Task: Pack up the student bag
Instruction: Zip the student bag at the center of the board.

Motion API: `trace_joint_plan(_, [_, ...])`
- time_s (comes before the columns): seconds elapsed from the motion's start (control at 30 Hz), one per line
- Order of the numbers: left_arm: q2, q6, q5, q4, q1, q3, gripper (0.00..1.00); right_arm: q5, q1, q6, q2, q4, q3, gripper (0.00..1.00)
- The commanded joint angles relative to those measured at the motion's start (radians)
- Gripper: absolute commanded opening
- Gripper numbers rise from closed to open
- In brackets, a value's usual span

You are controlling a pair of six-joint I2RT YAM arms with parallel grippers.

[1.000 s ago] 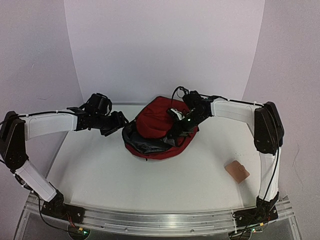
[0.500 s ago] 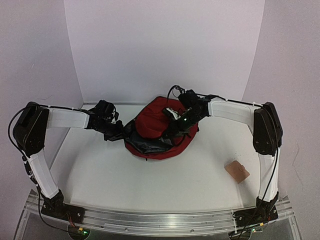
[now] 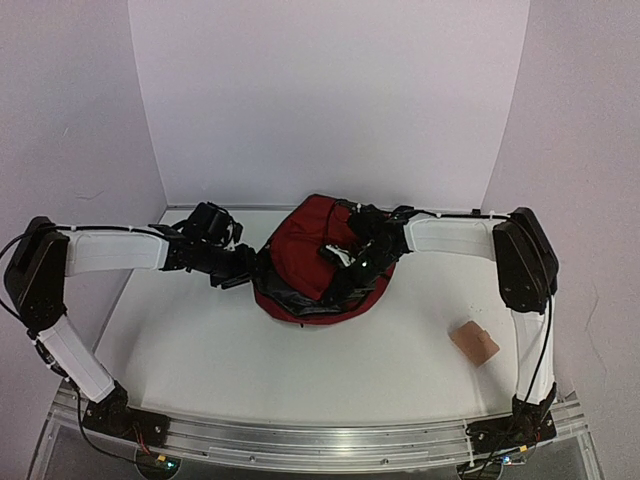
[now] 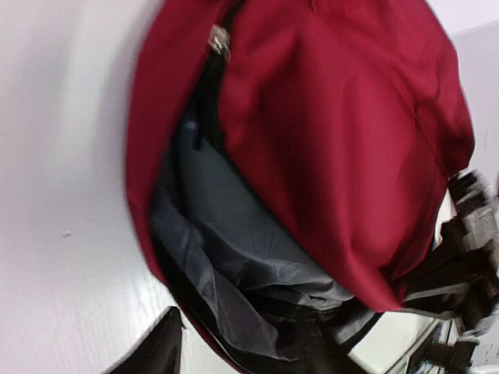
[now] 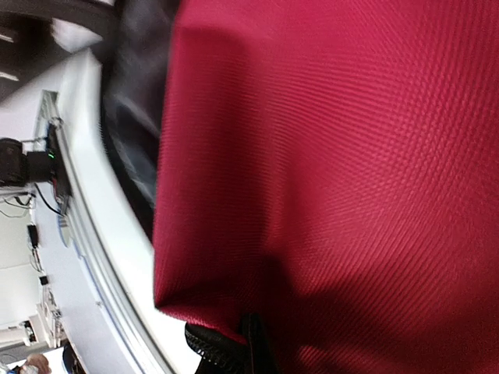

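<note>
A small tan object (image 3: pixel 473 342) lies well apart near the right edge of the smooth white table (image 3: pixel 300 360), with pale lilac walls (image 3: pixel 330 100) behind. The student bag (image 3: pixel 305 250), dark red weave with crumpled grey lining, slumps mid-table. The right gripper (image 3: pixel 345 268) is clenched on its red cloth. The left gripper (image 3: pixel 243 273) is at the bag's left rim, and I cannot tell its grip.

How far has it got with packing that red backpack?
Done: the dark red fabric backpack lies unzipped, its grey lining showing. In hand: the right fingers seem to pinch its red cloth, and the left fingers sit at the open mouth. Left: a small tan flat item lies out on the white table, unpacked.
</note>
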Motion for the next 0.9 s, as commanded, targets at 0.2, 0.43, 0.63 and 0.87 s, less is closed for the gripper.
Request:
trace_joint_plan(0.2, [-0.044, 0.314, -0.229, -0.301, -0.014, 0.259, 0.61, -0.012, 0.010, -0.018, 0.000, 0.014, -0.007, 0.00])
trace_joint_plan(0.43, [0.065, 0.338, -0.156, -0.353, -0.037, 0.385, 0.34, -0.016, 0.010, -0.015, -0.001, 0.015, -0.006, 0.00])
trace_joint_plan(0.63, [0.178, 0.296, -0.179, -0.371, -0.036, 0.442, 0.33, -0.023, 0.011, -0.011, -0.007, 0.017, -0.005, 0.00])
trace_joint_plan(0.87, [0.288, 0.269, -0.295, -0.402, -0.036, 0.525, 0.36, -0.032, 0.010, -0.009, -0.010, 0.019, -0.012, 0.00])
